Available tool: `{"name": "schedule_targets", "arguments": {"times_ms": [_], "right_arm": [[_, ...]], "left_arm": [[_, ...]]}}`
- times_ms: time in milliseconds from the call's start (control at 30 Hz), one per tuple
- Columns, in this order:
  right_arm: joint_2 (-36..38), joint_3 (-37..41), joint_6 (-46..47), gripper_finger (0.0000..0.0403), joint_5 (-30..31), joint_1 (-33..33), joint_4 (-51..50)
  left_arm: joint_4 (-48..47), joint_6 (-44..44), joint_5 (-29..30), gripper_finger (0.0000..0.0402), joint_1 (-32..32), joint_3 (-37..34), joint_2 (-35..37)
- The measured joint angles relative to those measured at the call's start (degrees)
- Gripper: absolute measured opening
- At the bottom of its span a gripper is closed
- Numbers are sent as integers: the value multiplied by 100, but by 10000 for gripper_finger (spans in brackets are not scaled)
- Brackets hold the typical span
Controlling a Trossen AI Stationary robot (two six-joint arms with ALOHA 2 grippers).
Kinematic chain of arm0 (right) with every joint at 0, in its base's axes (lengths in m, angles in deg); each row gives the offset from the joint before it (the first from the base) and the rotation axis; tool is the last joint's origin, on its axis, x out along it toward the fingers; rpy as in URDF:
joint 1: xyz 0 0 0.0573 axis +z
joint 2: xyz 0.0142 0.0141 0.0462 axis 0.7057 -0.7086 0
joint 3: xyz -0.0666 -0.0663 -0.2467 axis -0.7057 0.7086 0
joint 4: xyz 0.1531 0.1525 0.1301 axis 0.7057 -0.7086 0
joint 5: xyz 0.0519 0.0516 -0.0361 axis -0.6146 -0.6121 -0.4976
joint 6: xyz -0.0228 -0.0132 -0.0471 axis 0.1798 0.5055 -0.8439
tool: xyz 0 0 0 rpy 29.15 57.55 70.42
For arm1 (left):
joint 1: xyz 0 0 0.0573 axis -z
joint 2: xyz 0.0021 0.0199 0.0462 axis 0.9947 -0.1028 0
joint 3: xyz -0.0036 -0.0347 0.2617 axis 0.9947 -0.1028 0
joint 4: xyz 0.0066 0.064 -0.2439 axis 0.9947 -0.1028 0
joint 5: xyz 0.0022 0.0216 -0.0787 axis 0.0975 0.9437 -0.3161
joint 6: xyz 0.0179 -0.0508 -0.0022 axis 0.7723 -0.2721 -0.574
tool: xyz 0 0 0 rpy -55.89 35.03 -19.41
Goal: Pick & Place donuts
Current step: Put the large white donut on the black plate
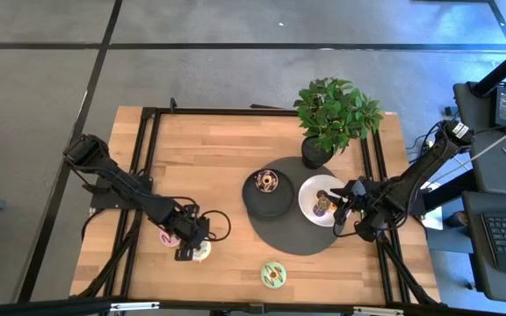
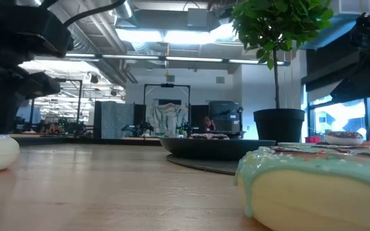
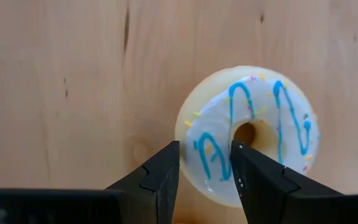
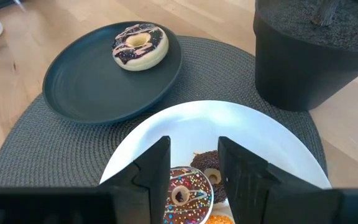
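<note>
Poised low over the pale wooden table (image 1: 218,158), near its front left: the left gripper (image 3: 205,177), dark fingers (image 3: 163,171) parted and straddling one side of a small cream toy donut with white icing and blue squiggles (image 3: 253,124), one tip outside the ring, the other over the icing near the hole. Nothing gripped yet; judged lined up to pinch the ring's wall. Just beside it, partly hidden under the arm, a pink-iced donut (image 1: 167,237).

Across the table, above a round white plate (image 4: 260,134): the right gripper (image 4: 194,162), fingers (image 4: 154,168) half apart and holding nothing. Below them, a brown-iced donut with coloured sprinkles (image 4: 182,193) and a darker chocolate donut (image 4: 209,165), touching each other on that plate, with an orange-iced piece (image 4: 213,219) at the edge of the wrist view. Likely hovering either after a drop or while waiting.

Next to the white plate, on a shared round dark woven mat (image 4: 36,149): a round black plate (image 4: 86,87) carrying a single cream donut with dark icing and pink drizzle (image 4: 140,45). Plates apparently serving as drop-off points, the mat marking the target zone.

Left out on bare wood near the front edge: a mint-green iced donut (image 1: 273,275), well apart from both grippers. At the back of the mat, a leafy green plant in a black pot (image 1: 332,118), to be steered around.
</note>
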State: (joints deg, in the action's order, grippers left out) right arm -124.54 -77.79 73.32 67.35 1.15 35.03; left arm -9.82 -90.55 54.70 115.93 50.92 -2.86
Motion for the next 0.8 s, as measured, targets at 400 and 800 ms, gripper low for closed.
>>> {"name": "schedule_targets", "arguments": {"times_ms": [400, 800], "right_arm": [[0, 0, 0, 136, -2, -2, -2], [0, 0, -17, 136, -1, -2, -4]], "left_arm": [[423, -401, -4, 139, 0, -185, 0], [425, -452, -4, 139, 0, -185, 0]]}}
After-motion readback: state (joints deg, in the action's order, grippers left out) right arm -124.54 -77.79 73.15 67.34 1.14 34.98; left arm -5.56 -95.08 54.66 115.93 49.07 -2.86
